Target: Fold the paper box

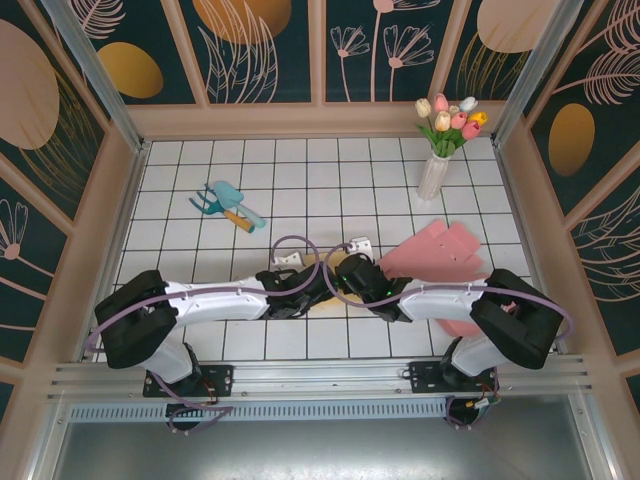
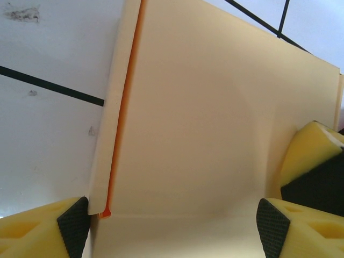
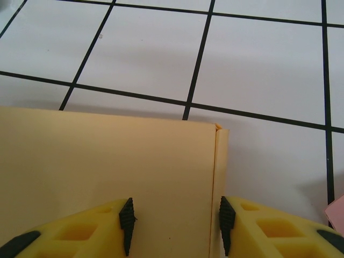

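Top external: paper box [image 1: 322,303], cream, lies on the white tiled table [image 1: 300,180] near the middle, a little toward 6 o'clock. It is mostly covered by the two wrists. Left arm [image 1: 215,298] comes in from 9 o'clock, right arm [image 1: 440,297] from 3 o'clock; they meet over the box.

- Pink paper sheets [image 1: 440,252] just beside the box at 3 o'clock, partly under the right arm.
- White vase of tulips [image 1: 436,172] at 1 o'clock, well apart from the box.
- Teal garden tools [image 1: 226,205] at 10 o'clock, well apart.

Left wrist: left gripper [image 2: 173,223] has its jaws spread wide.
- A broad cream panel of the box [image 2: 204,134] runs between the two black pads [image 2: 72,226].
- A narrow flap [image 2: 107,134] stands folded up along the panel's 9 o'clock edge, with an orange line [image 2: 121,118] in the crease.
- The lower end of the flap is just beside the 9 o'clock pad.
- Whether either pad presses the paper: cannot tell.
- Another yellow finger [image 2: 310,153] sits at the panel's 3 o'clock edge.

Right wrist: right gripper [image 3: 176,226] has its jaws partly spread, over a corner of the box [image 3: 107,161].
- The panel continues past the 9 o'clock pad [image 3: 127,226], so the jaws are not pinching across it.
- A thin folded strip [image 3: 221,161] runs along the panel's 3 o'clock edge, running on past the 3 o'clock pad to the bottom of the frame.
- Contact with the paper: cannot tell.
- Corner of pink sheet [image 3: 336,212] at 4 o'clock in the frame, apart from the box.
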Controlling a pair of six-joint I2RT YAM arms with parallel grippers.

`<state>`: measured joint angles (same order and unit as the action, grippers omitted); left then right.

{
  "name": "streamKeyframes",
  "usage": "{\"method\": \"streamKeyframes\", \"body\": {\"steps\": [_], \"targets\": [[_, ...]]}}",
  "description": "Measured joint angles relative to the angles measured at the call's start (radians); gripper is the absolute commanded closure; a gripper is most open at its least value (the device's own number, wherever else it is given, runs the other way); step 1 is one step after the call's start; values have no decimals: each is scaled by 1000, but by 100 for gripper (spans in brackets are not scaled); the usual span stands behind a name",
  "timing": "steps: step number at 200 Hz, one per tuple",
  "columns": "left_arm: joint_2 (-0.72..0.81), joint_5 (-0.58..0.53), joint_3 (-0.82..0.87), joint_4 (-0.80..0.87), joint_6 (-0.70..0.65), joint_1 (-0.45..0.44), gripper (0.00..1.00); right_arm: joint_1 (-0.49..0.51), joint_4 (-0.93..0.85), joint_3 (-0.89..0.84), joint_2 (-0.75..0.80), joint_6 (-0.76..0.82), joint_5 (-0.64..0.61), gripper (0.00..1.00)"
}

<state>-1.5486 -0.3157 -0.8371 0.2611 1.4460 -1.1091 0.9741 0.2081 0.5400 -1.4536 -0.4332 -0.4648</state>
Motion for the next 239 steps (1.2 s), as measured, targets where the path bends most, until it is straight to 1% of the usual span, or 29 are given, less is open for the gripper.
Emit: {"method": "streamKeyframes", "body": {"steps": [36,79,137,171,212,228,239], "targets": [[37,31,24,-22,20,0,16,0,29,0,-24,-11,-6,51],[74,39,43,-29,45,0,14,0,45,0,-31,-20,-6,51],[80,14,48,-26,52,-4,13,7,35,0,-23,-22,-3,51],[75,-26,48,-14,51,-4,12,12,-27,0,25,-21,27,51],[21,-83,30,12,42,-4,13,16,-63,0,136,-21,67,50],[0,-91,10,20,31,-2,13,16,-75,0,172,-21,72,48],[-13,-97,-8,26,21,1,13,16,-85,0,190,-21,73,45]]}}
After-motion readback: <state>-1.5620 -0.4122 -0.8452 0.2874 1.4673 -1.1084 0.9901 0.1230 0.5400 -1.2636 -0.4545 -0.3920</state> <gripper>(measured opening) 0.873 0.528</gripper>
